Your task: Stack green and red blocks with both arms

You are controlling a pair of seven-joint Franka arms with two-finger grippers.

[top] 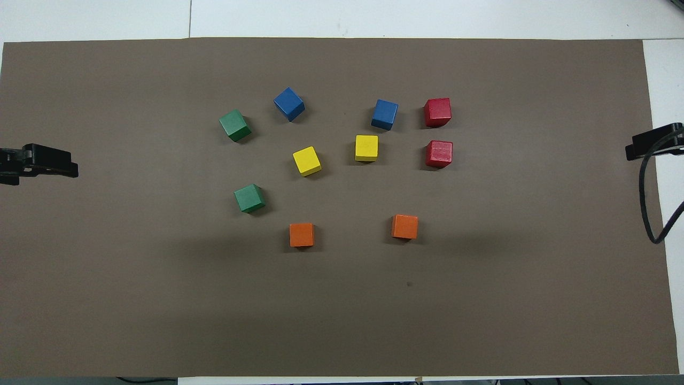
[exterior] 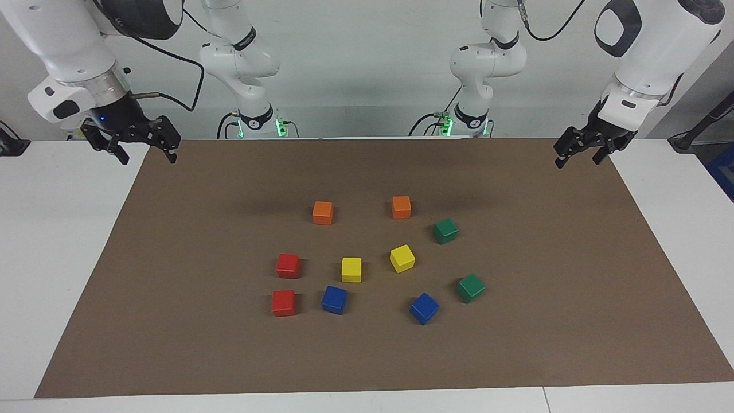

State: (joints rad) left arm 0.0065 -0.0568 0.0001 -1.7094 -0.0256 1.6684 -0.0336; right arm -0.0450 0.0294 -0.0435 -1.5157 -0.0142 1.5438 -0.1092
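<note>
I see both arms waiting high at the mat's ends: the left gripper and right gripper hang empty, jaws spread. Two green blocks sit toward the left arm's end, two red blocks toward the right arm's, none stacked. I would lower each gripper squarely over its nearest block, avoiding the blue cube beside the red

Cubes bunched mid-mat; wide bare margins along all four mat edges and corners. Two red cubes sit close together, narrow gap. Blue cube just beside the farther red. Green cubes well apart, open approach from the left arm's end. Nothing stacked; clear from above.
</note>
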